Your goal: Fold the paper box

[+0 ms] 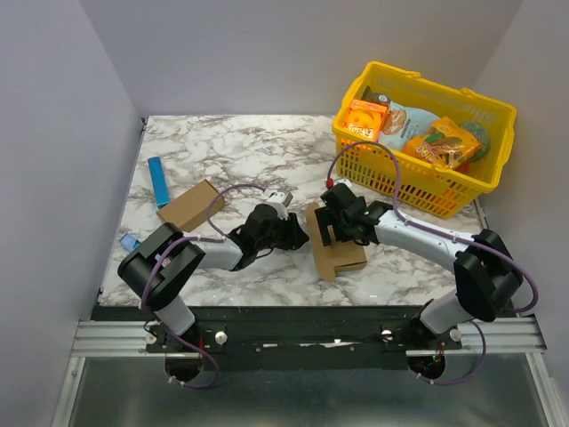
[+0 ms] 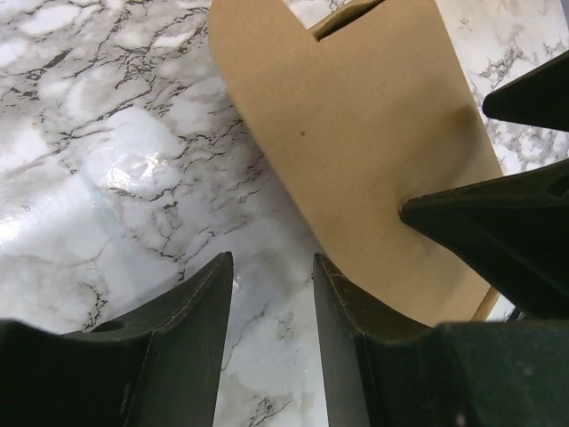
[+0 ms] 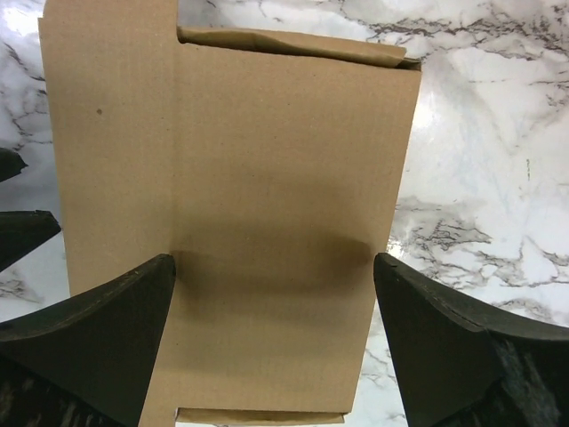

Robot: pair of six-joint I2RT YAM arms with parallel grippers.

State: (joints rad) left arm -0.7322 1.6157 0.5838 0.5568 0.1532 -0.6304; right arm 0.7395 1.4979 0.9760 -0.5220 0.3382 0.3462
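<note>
Under wide right claw point(image 3: 274, 267), brown paper box point(image 3: 284, 124), perhaps half-folded; left claw point(image 2: 271, 260) narrow, empty.

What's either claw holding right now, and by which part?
Nothing gripped. The right claw stands open astride the paper box; the left claw has only bare table between its fingers, beside the box's flap.

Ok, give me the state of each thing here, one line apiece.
paper box: partly folded, lying flat, one flap out.
left gripper: part open, empty.
right gripper: open wide, straddling the paper box.
basket: upright, holding snack packs.
small carton: closed, lying flat.
</note>
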